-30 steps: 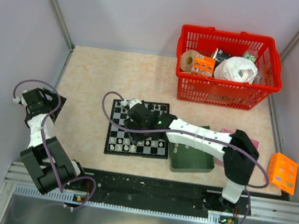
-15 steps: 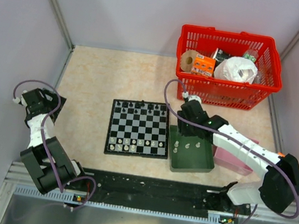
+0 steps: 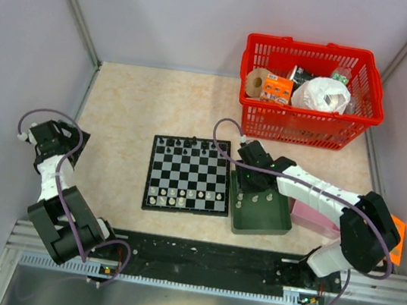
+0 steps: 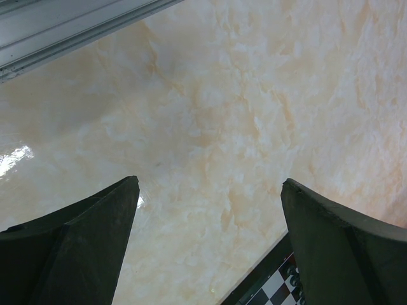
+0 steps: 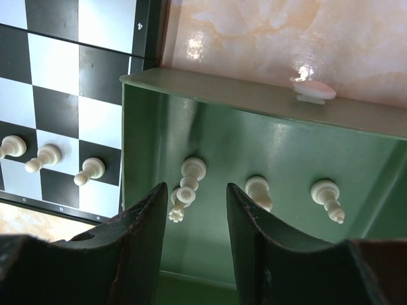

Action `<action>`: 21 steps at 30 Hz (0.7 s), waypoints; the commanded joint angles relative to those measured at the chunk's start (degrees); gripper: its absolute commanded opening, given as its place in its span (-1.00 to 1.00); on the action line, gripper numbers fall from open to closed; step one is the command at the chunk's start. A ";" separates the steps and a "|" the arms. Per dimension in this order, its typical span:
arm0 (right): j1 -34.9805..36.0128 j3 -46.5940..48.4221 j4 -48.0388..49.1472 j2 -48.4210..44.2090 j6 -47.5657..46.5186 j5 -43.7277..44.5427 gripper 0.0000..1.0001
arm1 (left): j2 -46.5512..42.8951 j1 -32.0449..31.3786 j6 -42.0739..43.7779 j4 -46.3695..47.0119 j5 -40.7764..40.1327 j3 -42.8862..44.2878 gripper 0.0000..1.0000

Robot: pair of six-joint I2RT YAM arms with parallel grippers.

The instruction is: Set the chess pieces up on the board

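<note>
Chess pieces (image 3: 189,144) stand on the board (image 3: 189,172) in two groups: a black row along the far edge and whitish pieces on the two near rows. In the top view each piece is too small for its type to be read. The board lies flat near the middle of the table (image 3: 126,103). The dark green tray (image 3: 284,230) sits just beside its right edge.

Four more whitish pieces (image 5: 257,190) are in the tray. The right gripper (image 5: 196,190) hangs over the tray's left part with its jaws apart. Two whitish pieces show in the gap. The left fingertip (image 5: 149,216) covers neither of them, but contact cannot be determined. The fingers also cut off the near part of the tray floor. A small white object (image 5: 313,91) sits at the tray's far rim; its kind cannot be made out. Three whitish pawns (image 5: 43,155) stand on board squares beside the tray.

The left gripper (image 3: 57,134) is at the table's left edge, well apart from the board. Its jaws are spread wide with nothing between them. Its wrist view shows bare table and only a corner of the board, cut off at the bottom edge.

A red basket (image 3: 318,48) of packaged goods stands at the far right. The right arm (image 3: 313,190) crosses above a pink box (image 3: 316,219) just right of the tray. Its elbow hides most of an orange object (image 3: 397,239).
</note>
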 commanded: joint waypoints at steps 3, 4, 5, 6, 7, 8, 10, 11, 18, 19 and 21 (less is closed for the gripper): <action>-0.18 0.28 3.11 1.45 -0.72 -2.27 -0.17 | -0.92 0.56 0.76 1.30 -0.27 0.68 0.97; -0.18 0.28 3.20 1.80 -0.64 -2.45 -0.18 | -0.92 0.56 0.68 1.30 -0.27 0.68 0.97; -0.18 0.19 3.29 2.15 -0.55 -2.71 -0.18 | -0.83 0.56 0.68 1.30 -0.27 0.68 0.97; -0.18 0.19 3.29 2.42 -0.46 -2.72 -0.19 | -0.92 0.56 0.76 1.13 -0.27 0.68 0.97; -0.18 0.19 3.29 2.68 -0.37 -2.80 -0.19 | -1.01 0.48 0.76 1.21 -0.36 0.60 0.97; -0.18 0.19 3.29 2.86 -0.37 -2.80 -0.19 | -1.01 0.48 0.85 1.21 -0.36 0.59 0.97; -0.18 0.19 3.29 3.12 -0.29 -3.15 -0.20 | -0.92 0.65 0.76 1.21 -0.36 0.60 0.98; -0.18 0.10 3.29 3.38 -0.29 -3.42 -0.20 | -0.92 0.56 0.76 1.30 -0.18 0.59 0.98; -0.18 -0.25 2.94 3.73 -0.11 -4.47 -0.26 | -0.83 0.65 0.50 1.48 -0.01 0.42 0.98; -0.18 -0.25 2.76 3.74 -0.02 -4.39 -0.25 | -0.83 0.48 0.50 1.57 0.17 0.42 0.97; -0.18 -0.25 2.41 4.09 -0.11 -3.95 -0.26 | -0.83 0.56 0.41 1.48 0.52 0.42 0.97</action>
